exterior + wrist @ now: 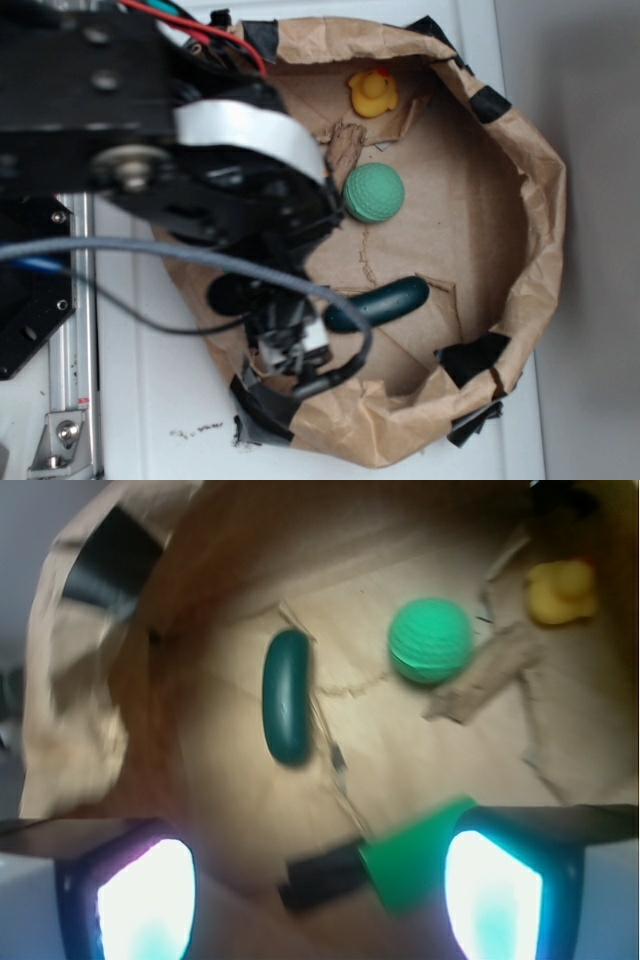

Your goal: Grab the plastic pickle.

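In the wrist view, the crumpled brown paper wall [75, 730] of a bag-like nest stands at the left, with a patch of black tape [110, 555] on it. On the flat paper floor lies the dark green, glossy, sausage-shaped plastic pickle [287, 695], smooth with rounded ends and a little curved, lying free and touched by nothing. Further right is a lighter green round ball [430, 640] with a dimpled surface, next to a torn scrap of cardboard [490, 675], and at the far right a small yellow rubber duck [562, 588], rather blurred. Near the lower edge a flat bright-green block [415, 865] sits beside a black strip [320, 877]. The gripper [320, 905] has its two glowing fingertips [148, 905] set wide apart at the bottom corners, holding nothing; it seems to hover above the floor, but the blur makes this uncertain. In the exterior view the black arm [150, 130] covers the left of the nest, and the pickle lies just right of it.
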Controlling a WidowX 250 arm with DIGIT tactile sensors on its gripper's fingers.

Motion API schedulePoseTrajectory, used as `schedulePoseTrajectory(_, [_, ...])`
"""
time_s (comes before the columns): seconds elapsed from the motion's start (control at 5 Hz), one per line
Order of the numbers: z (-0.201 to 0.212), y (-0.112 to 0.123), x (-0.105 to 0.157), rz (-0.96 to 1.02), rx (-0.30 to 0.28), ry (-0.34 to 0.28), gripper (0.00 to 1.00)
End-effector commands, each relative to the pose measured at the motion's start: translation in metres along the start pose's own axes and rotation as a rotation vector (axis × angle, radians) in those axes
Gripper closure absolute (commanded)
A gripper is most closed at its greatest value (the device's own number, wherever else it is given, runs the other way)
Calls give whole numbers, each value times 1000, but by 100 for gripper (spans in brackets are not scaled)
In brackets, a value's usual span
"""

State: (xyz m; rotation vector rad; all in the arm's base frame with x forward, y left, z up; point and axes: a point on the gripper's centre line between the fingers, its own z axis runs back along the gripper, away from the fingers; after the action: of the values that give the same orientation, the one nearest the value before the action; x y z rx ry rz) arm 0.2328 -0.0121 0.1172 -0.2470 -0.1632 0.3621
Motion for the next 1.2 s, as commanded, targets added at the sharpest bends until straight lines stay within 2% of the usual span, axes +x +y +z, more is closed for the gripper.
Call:
schedulePoseTrajectory(0.0, [-46, -12, 28, -23, 41, -12, 0])
schedulePoseTrajectory(0.2, [-73, -32, 26, -84, 37, 25, 0])
schedulePoseTrajectory(0.4, [-96, -39, 16, -139, 101, 31, 0])
schedulePoseTrajectory(0.6, [-94, -33, 13, -122, 103, 30, 100])
schedulePoseTrajectory(1.0, [-75, -13, 32, -58, 70, -9, 100])
